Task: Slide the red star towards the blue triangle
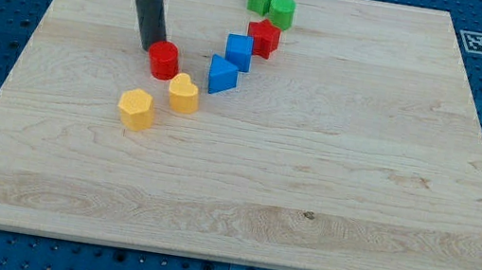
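My tip near bench top-left, seemingly touching red cylinder; no hand fitted. Red star well right, toward top edge, beyond blue cube; blue triangle below-left of star.

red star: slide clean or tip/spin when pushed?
The red star looks squat and flat-bottomed, so it likely slides on the smooth wooden board rather than tipping. Its points may make it spin off-centre. It touches the blue cube, which probably moves along.
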Robot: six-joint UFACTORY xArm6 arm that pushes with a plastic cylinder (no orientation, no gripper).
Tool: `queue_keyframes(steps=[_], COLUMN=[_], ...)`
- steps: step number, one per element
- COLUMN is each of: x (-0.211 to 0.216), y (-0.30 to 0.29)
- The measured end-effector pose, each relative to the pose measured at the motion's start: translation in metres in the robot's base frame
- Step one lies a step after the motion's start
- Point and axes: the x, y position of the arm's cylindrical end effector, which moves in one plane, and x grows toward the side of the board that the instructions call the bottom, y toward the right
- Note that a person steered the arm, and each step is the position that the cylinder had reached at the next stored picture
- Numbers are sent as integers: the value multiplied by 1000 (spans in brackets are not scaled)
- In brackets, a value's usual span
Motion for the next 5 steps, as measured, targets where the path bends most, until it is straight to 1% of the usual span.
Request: queue_keyframes(steps=[1, 2, 3, 5], x=[0, -43, -63, -61], y=[3, 8, 33, 124])
